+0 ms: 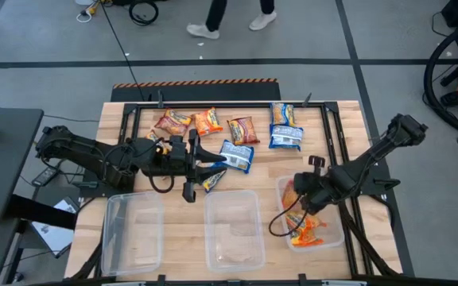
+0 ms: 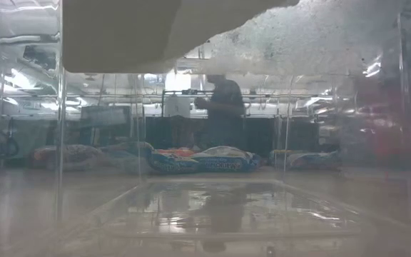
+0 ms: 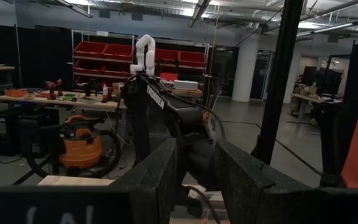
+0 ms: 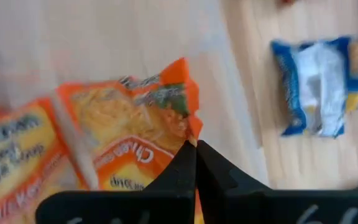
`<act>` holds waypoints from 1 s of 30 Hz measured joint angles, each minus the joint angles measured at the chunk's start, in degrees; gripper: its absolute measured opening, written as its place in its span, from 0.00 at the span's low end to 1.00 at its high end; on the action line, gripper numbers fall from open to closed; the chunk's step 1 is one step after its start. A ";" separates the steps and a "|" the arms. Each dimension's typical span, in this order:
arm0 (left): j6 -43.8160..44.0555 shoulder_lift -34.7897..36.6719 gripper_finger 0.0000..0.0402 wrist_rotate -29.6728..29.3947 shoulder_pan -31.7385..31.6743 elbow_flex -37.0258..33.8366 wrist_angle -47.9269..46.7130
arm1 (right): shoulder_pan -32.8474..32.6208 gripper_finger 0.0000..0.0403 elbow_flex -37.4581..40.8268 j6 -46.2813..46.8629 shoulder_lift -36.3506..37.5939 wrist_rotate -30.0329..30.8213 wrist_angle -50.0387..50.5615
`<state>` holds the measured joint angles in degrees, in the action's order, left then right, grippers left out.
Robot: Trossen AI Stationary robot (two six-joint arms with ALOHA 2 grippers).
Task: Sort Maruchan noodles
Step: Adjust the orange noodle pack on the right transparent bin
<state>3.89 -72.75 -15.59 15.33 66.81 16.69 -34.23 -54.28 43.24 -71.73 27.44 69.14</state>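
Several Maruchan packets lie flat on the table's far half: reddish (image 1: 172, 121), orange (image 1: 207, 121), orange-brown (image 1: 242, 129) and blue-and-white ones (image 1: 285, 137), (image 1: 235, 155). My left gripper (image 1: 210, 173) reaches in from the left at mid-table, part open and empty. My right gripper (image 4: 195, 149) hangs over the right clear bin (image 1: 334, 235), shut on an orange packet (image 4: 129, 137). More orange packets (image 1: 307, 230) lie in that bin. My left gripper holds nothing between its two fingers, which point level toward the table's right. A small blue-and-white packet lies on the table below the fingers. My right gripper pinches the orange packet by a corner of its crimped end (image 4: 190, 129) between the shut fingertips (image 4: 182, 163), coming from above. The packet hangs tilted over the bin, above another orange packet (image 4: 11, 162).
Three clear bins stand along the near edge: left (image 1: 133, 232), middle (image 1: 233, 229), right. The low view looks through a bin wall toward the packets (image 2: 223, 158). A black frame (image 1: 328, 127) borders the table. A person walks beyond the far edge (image 1: 229, 16).
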 joint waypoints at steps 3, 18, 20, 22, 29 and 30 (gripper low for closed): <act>1.05 0.00 0.29 -0.01 0.40 0.00 -0.02 | -3.84 0.01 0.51 -0.77 -0.23 -2.22 -4.66; 1.46 0.02 0.29 -0.04 1.36 0.00 0.10 | -14.70 0.01 5.70 -0.50 -0.30 -21.88 -23.21; 1.44 0.02 0.29 -0.04 1.22 0.00 0.11 | -13.89 0.02 8.40 0.29 -0.29 -21.73 -25.09; 1.44 0.02 0.29 -0.03 1.20 0.00 0.13 | -13.14 0.02 11.10 0.64 -0.30 -23.07 -27.90; 1.48 0.02 0.29 -0.29 1.20 0.00 0.24 | -12.19 0.05 12.54 0.64 -0.30 -26.90 -30.28; 1.48 0.02 0.29 -0.29 1.20 0.00 0.23 | -12.20 0.06 11.91 0.29 -0.30 -27.06 -30.19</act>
<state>5.37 -72.73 -15.88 16.53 66.81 16.92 -46.43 -42.38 43.53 -72.03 0.38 38.95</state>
